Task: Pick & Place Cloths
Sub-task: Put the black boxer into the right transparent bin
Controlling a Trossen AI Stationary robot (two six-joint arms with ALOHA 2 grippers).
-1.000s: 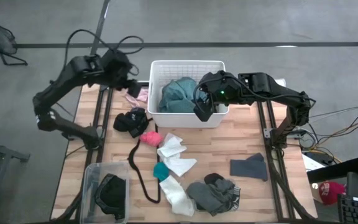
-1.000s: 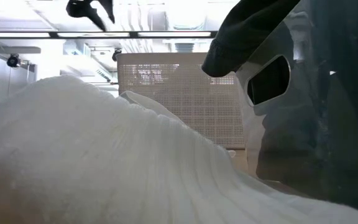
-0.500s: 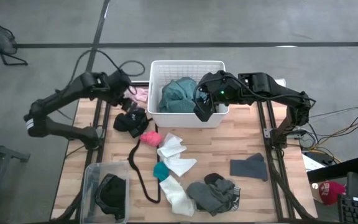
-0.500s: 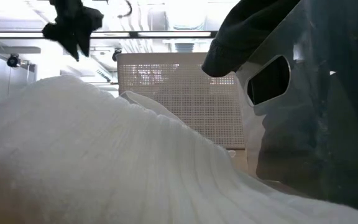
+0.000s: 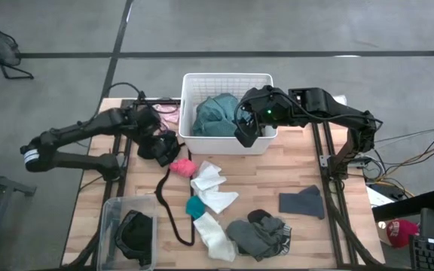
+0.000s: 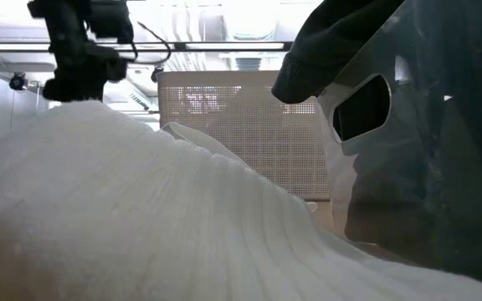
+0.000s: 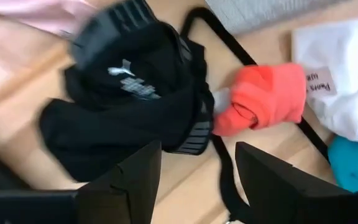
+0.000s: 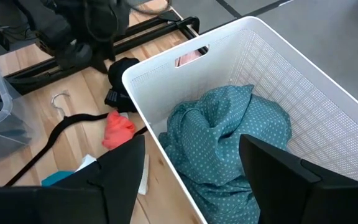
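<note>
The left gripper [image 5: 154, 134] hung with fingers spread just above the black piece [image 7: 129, 106] near the worktop's left edge, beside the white basket [image 5: 188, 83]. The right gripper [image 5: 245, 135], also spread, hovered over the basket's front rim, the teal garment [image 8: 229, 143] inside.

A wooden counter [image 5: 292, 173] stands on grey floor [image 5: 292, 26] crossed by a dark line, under bright ceiling lights [image 6: 224, 17].
</note>
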